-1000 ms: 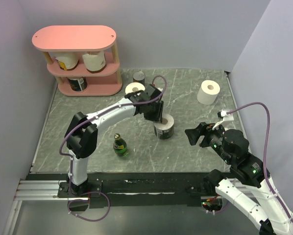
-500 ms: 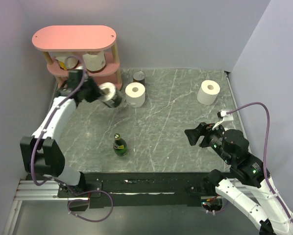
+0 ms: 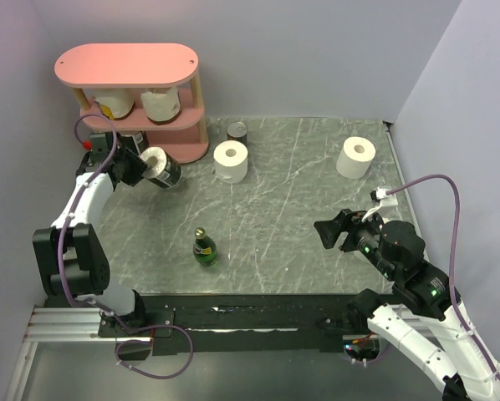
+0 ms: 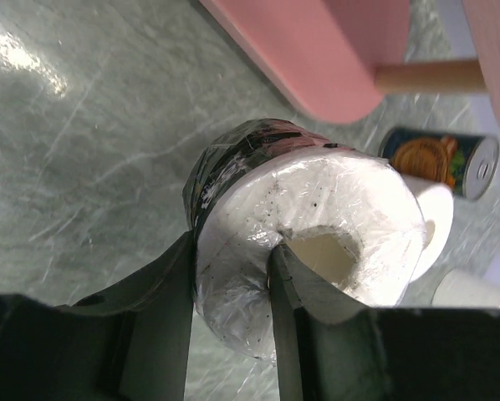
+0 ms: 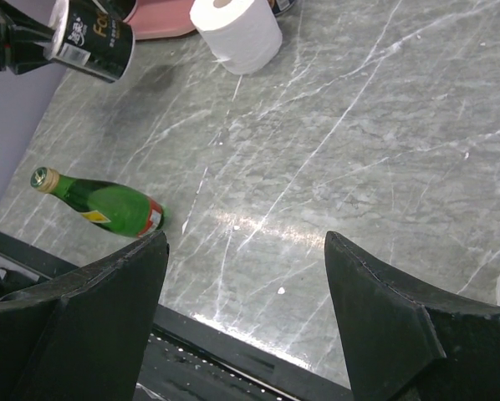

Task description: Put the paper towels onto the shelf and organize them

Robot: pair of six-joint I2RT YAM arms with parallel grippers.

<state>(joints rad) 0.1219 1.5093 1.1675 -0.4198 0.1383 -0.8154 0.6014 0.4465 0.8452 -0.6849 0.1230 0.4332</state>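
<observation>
Lilac walls close in a grey marbled bench (image 3: 317, 192), with the pink shelf (image 3: 125, 67) standing at its far left corner. Two paper towels already sit side by side on the middle tier, a cream roll (image 3: 116, 104) and a plain roll (image 3: 161, 104). The top board is bare. The left arm hides most of the bottom tier, so what it holds cannot be told.

The left pincer (image 3: 146, 167) pinches a dark-wrapped roll (image 3: 161, 170), with one finger inside the hollow core and the other against the outer wrap. The roll is tipped on its side, off the bench and just in front of the shelf's lower tier.

On the bench, the near white roll (image 3: 231, 161) stands close to the shelf beside a tin can (image 3: 237, 131), and the far white roll (image 3: 355, 156) sits well apart at the right. A green bottle (image 3: 204, 249) rests toward the near edge. The right pincer (image 3: 332, 232) hangs spread and empty over the right side.

The task looks roughly half done. The carried roll has yet to be set on a tier, and both white rolls remain to be fetched.
</observation>
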